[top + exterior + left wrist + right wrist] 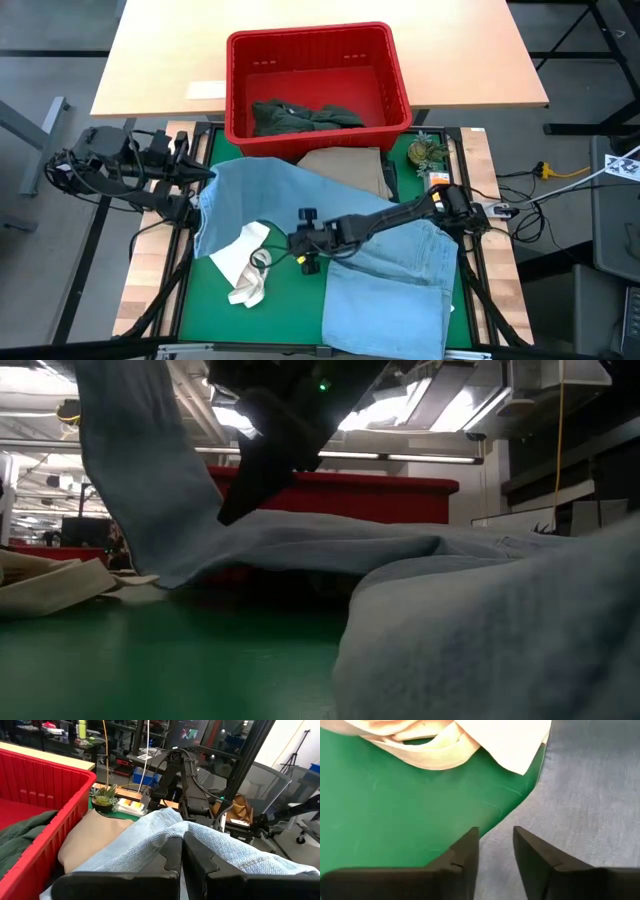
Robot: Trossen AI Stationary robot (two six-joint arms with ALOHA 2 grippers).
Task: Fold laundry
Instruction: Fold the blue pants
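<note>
A light blue piece of laundry (380,250) lies spread over the green mat (210,300), and its left far corner is raised. My left gripper (200,190) is shut on that corner. My right gripper (288,245) stands open over the cloth's left edge (520,810), beside the white tote bag (245,262). A beige piece (345,165) lies under the blue cloth's far edge. A dark green-grey piece (300,115) lies in the red basket (310,35). My left gripper pinches the light blue cloth near its raised corner (186,831) between its two shut fingers, which lie about level and point toward the table's right. From there the cloth slopes down (130,470) onto the table. My right gripper's fingertips (228,515) are close above the cloth's edge; I cannot tell whether they touch it.
The red basket stands at the far middle, half on the wooden table behind. A small potted plant (425,150) sits at the mat's far right corner. The tote bag's loop handles (420,745) lie on bare green mat at the near left.
</note>
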